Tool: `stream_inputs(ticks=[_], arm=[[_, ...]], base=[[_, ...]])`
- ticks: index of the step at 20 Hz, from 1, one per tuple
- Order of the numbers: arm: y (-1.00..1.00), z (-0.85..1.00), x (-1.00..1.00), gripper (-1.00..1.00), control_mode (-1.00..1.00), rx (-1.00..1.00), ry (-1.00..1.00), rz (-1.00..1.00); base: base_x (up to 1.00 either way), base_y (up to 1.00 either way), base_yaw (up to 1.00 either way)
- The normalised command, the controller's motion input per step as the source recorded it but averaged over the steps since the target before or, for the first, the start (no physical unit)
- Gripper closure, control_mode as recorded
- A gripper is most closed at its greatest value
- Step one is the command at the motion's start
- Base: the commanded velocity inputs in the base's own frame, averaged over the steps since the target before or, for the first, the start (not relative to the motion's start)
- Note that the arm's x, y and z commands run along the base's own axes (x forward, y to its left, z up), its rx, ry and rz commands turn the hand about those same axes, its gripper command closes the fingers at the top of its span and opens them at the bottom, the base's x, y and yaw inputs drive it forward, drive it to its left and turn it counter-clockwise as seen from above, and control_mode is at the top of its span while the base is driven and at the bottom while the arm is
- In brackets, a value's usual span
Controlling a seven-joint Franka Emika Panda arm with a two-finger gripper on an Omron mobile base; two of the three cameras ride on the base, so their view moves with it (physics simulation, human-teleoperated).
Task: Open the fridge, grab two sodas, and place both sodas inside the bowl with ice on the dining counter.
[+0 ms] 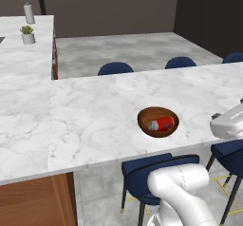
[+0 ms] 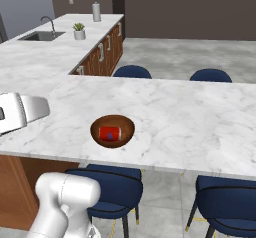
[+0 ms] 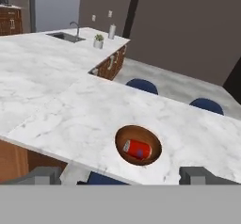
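One soda [image 3: 137, 148] is seen lying on its side in the bowl [image 3: 123, 136] on the table [image 3: 70, 110]. End effector [image 3: 120, 175] spread wide, empty. Can judged light, rigid, slick; best gripped mid-body.

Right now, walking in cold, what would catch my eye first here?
A brown wooden bowl on the white marble dining counter, near its front edge, with a red soda can lying on its side inside. Dark blue chairs line the counter's far side, and the open gripper hangs empty, facing the bowl.

One soda can [image 1: 163, 123] in one wooden bowl [image 1: 144, 117], one potted plant [image 1: 27, 34], five blue chairs [image 1: 115, 68]
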Motion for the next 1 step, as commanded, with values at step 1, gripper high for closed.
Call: stream_inputs(ticks=[1], arm=[[-0.1,0.0,0.12,-1.0,-1.0,0.0,0.02,0.0]], base=[[0.0,0.0,0.0]])
